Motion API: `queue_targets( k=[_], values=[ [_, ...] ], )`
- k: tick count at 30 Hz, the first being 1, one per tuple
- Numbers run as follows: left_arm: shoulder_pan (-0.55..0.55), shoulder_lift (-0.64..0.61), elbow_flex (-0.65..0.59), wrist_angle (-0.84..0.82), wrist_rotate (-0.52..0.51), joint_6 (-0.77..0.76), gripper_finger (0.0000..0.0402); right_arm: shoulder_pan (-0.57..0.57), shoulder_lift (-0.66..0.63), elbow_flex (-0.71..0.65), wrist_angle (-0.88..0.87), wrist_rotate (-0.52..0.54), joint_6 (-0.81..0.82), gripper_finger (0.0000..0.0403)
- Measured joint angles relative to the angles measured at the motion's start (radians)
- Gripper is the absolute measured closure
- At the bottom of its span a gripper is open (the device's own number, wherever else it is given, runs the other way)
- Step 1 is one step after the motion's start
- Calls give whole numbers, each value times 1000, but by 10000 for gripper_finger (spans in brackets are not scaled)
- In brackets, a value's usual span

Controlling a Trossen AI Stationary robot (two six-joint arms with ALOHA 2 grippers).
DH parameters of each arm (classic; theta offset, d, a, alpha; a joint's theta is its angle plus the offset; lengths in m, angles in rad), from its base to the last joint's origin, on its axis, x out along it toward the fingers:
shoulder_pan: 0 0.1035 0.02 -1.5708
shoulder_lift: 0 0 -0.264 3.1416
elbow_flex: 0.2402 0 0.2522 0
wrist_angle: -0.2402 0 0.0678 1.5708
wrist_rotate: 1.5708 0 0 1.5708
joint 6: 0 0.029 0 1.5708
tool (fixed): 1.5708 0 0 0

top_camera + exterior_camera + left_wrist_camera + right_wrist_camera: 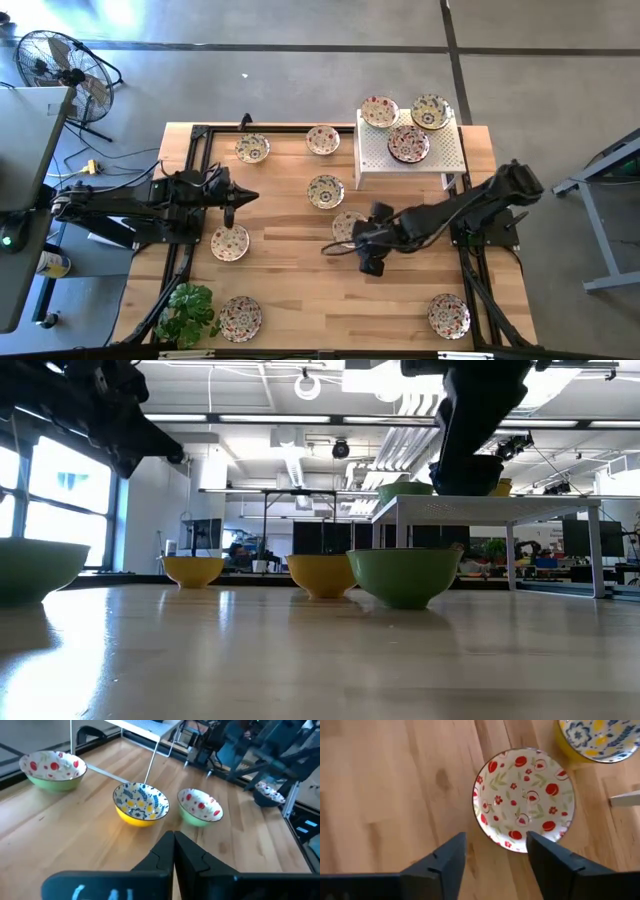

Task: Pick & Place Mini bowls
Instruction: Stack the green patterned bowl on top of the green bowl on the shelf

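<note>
This is a robotics lab set up inside a big open industrial office space. The floor (300,25) is bare polished concrete with seams running across it, and a pedestal fan (55,62) stands off to one side with cables trailing toward the rig. A butcher-block table (300,290) sits in a black metal frame (195,140) that carries two dark robot arms. Looking level across the table, the ceiling (250,390) is open, with exposed white ducts, pipes and strip lights. Far back stand rows of desks with monitors (205,535), and tall windows (50,480) line one wall. A small potted plant (188,312) sits at the table's corner.
</note>
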Motion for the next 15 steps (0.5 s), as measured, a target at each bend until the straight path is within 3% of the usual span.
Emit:
queue_targets(
  k=[7,15],
  values=[
    [0,0,0,-1,0,52,401,1,148,0,94,3,-147,182],
    [0,1,0,-68,1,55,401,-23,253,-1,130,28,-160,217]
  ],
)
